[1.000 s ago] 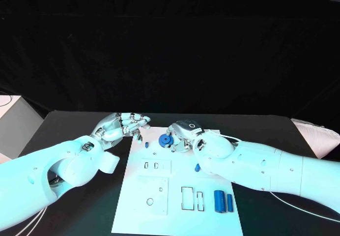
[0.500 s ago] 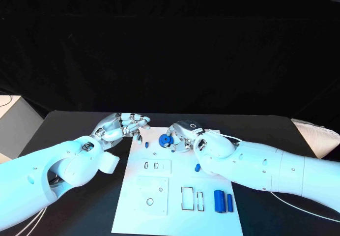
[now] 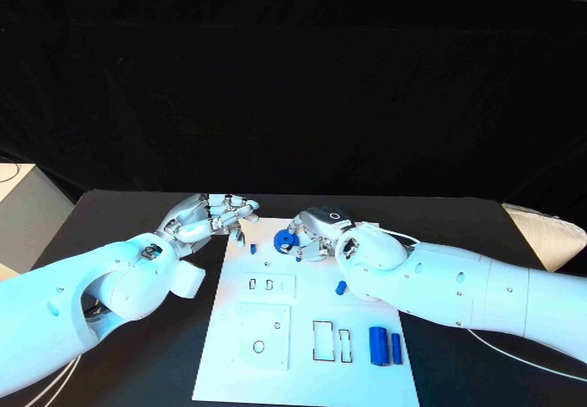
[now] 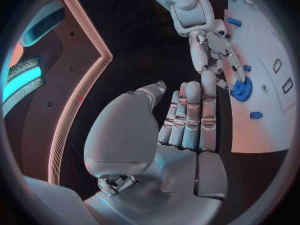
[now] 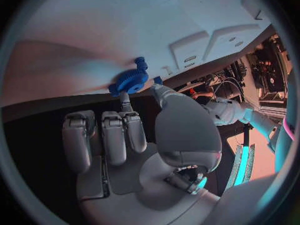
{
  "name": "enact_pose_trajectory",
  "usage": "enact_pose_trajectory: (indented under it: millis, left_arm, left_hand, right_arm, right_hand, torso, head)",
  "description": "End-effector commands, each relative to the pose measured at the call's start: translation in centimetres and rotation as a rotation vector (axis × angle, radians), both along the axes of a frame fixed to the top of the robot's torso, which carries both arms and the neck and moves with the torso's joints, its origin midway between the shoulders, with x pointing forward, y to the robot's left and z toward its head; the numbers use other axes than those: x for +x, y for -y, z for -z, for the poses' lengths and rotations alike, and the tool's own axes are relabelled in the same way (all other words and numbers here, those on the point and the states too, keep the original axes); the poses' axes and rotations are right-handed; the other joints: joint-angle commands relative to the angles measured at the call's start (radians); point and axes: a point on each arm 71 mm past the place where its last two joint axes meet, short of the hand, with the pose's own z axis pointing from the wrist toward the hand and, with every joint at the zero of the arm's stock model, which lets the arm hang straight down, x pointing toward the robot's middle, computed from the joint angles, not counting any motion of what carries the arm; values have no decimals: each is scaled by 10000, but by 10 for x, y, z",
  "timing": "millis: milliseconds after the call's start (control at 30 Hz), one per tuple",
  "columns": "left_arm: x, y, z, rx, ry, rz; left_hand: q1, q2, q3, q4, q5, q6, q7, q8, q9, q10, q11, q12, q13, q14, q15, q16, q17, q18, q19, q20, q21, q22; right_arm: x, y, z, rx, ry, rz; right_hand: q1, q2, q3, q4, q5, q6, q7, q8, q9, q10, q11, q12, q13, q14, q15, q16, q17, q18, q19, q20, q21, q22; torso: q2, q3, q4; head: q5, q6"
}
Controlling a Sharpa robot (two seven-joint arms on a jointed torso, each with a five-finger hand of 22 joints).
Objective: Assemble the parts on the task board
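Note:
The white task board (image 3: 306,348) lies in the middle of the table. A blue gear (image 3: 285,240) sits at its far end. My right hand (image 3: 323,234) pinches the gear's rim (image 5: 129,81) between thumb and a fingertip, the other fingers curled. My left hand (image 3: 215,215) hovers at the board's far left corner, fingers nearly straight with nothing in them (image 4: 187,115). A small blue peg (image 3: 254,248) stands beside the gear. Another small blue piece (image 3: 341,288) lies mid-board by my right forearm. Two blue bars (image 3: 385,346) lie at the near right.
Empty rectangular slots (image 3: 267,286) and a raised plate with holes (image 3: 263,335) mark the board's middle. More slots (image 3: 330,342) sit left of the bars. Black table (image 3: 135,339) surrounds the board; a white object (image 3: 539,233) lies at the right edge.

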Motion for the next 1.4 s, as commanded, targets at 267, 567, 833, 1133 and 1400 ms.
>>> enact_pose_trajectory:
  millis: [267,567,833,1133,1400]
  left_arm:
    - [-1,2,-1,-85,10,193]
    - [-1,1,-1,-73,13,177]
    - [-1,0,-1,-60,14,163]
    - [-1,0,-1,-55,13,155]
    - [0,-1,0,-42,6,123]
  left_hand:
    - [-33,49,30,9,36,-87,16,29,12,-78,-10,61,22,-88,11,64,-12,59,-100,14,78,15]
    - [-33,49,30,9,36,-87,16,29,12,-78,-10,61,22,-88,11,64,-12,59,-100,14,78,15]
    - [-33,49,30,9,36,-87,16,29,12,-78,-10,61,22,-88,11,64,-12,59,-100,14,78,15]
    - [-33,49,30,9,36,-87,16,29,12,-78,-10,61,22,-88,11,64,-12,59,-100,14,78,15]
    - [-37,48,48,-2,35,-105,20,38,22,-106,-6,88,36,-94,16,70,-19,61,-123,22,107,29]
  right_arm:
    - [-4,-1,8,-329,-613,-108]
    - [-6,3,8,-321,-696,-82]
    - [-8,5,7,-271,-703,-69]
    - [-11,11,1,258,-100,8]
    - [-13,20,-6,807,169,97]
  right_hand:
    - [-175,-9,-77,9,-52,58,3,24,10,599,37,75,2232,1034,31,67,2596,-187,1006,32,63,2510]
    - [-216,6,-77,8,-52,64,1,29,9,609,36,86,2241,1039,31,76,2619,-190,1012,32,74,2523]
    - [-229,9,-76,6,-51,66,0,31,9,609,35,85,2241,1042,30,80,2631,-195,1021,31,90,2541]
    - [-219,22,-43,-16,2,81,-6,42,8,610,31,86,2242,1043,28,81,2635,-200,1029,30,105,2557]
    - [-209,23,-27,-21,34,85,-7,46,7,608,29,85,2240,1041,27,78,2625,-201,1031,29,108,2561]
  torso:
    - [0,11,-11]
    - [2,0,2]
    - [5,11,-8]
    - [-4,13,-3]
    - [-12,19,-13]
  head:
    - [13,-2]
    - [14,-11]
    - [30,-18]
    - [22,-21]
    - [30,-11]
